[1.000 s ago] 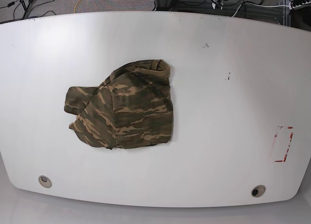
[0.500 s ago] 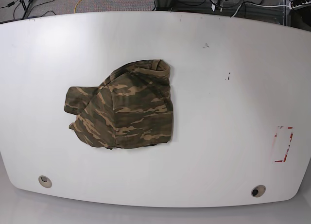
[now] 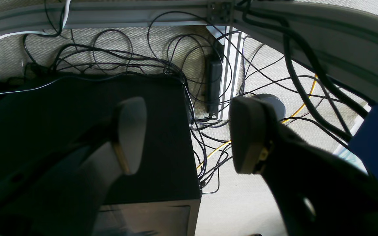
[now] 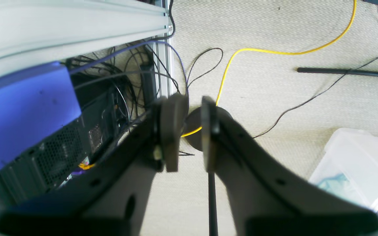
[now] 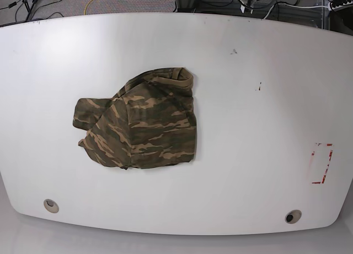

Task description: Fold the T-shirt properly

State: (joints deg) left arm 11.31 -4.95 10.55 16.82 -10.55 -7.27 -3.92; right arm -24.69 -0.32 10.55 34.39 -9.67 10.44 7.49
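The T-shirt [image 5: 143,127] lies crumpled in a rough fold on the white table [image 5: 265,100], left of centre, with its collar end toward the back and a sleeve sticking out to the left. Neither arm shows in the base view. My left gripper [image 3: 189,134] is open and empty and hangs over the floor and its cables. My right gripper [image 4: 190,131] holds nothing; its jaws stand nearly together with a thin gap, above carpet. The shirt shows in neither wrist view.
A red-outlined mark [image 5: 321,163] sits near the table's right edge. Two round holes [image 5: 51,205] [image 5: 293,216] lie near the front edge. Off the table are a black case [image 3: 77,131], tangled cables [image 3: 208,82], a blue box [image 4: 21,108] and a clear bin [image 4: 356,164].
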